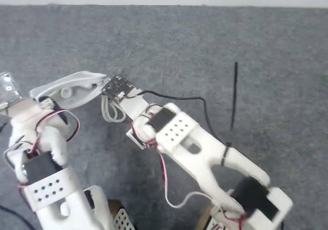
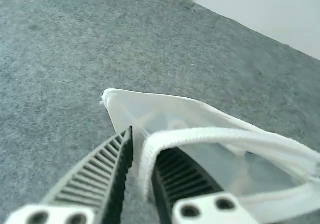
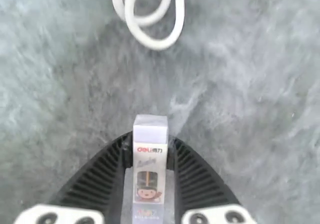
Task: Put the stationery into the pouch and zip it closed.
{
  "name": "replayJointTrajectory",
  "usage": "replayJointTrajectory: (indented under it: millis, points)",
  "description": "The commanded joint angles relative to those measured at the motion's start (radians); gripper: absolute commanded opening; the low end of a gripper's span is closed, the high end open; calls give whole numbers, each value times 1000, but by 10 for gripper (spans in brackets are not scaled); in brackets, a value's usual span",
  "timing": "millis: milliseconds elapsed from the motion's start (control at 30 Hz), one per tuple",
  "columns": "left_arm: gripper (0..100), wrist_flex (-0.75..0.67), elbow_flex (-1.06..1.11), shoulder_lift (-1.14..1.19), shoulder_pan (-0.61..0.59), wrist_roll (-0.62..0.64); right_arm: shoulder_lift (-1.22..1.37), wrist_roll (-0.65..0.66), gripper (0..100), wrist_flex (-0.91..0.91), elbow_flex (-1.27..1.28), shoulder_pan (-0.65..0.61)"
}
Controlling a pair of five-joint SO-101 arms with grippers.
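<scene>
1. The left pincer [image 2: 142, 146] is pressed together on the thick white rim band of a translucent white pouch [image 2: 200, 124]. One ribbed black pad sits on each side of the band.
2. In the high view the pouch sticks out from the left arm at the left of the scene, its far end pointing toward the right arm's wrist. Whether it touches the surface under it cannot be told.
3. The right pincer [image 3: 149, 141] pinches a white rectangular eraser [image 3: 149, 166] in a printed paper sleeve. The eraser stands lengthwise between the pads, and its bare white end pokes out past the fingertips.
4. The eraser is held above the grey felt-like desk [image 1: 169, 40], not inside the pouch.
5. A white looped cord [image 3: 150, 19] lies on the desk ahead of the eraser. In the high view it sits just beside the pouch's far end. Whether it is joined to the pouch cannot be told.
6. A thin black rod sticks out from the right arm, away from the pouch.
</scene>
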Motion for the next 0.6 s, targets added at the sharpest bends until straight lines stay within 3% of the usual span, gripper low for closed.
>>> replayJointTrajectory:
  millis: [0,333,567]
  points:
    - [27,12,-4,-3,32,-11,-170,-9,6,-114,57,-13]
    - [27,69,-7,-3,183,-60,-340,-9,6,-283,203,-10]
    - [27,81,-10,-5,195,-60,-412,-12,6,-314,236,-10]
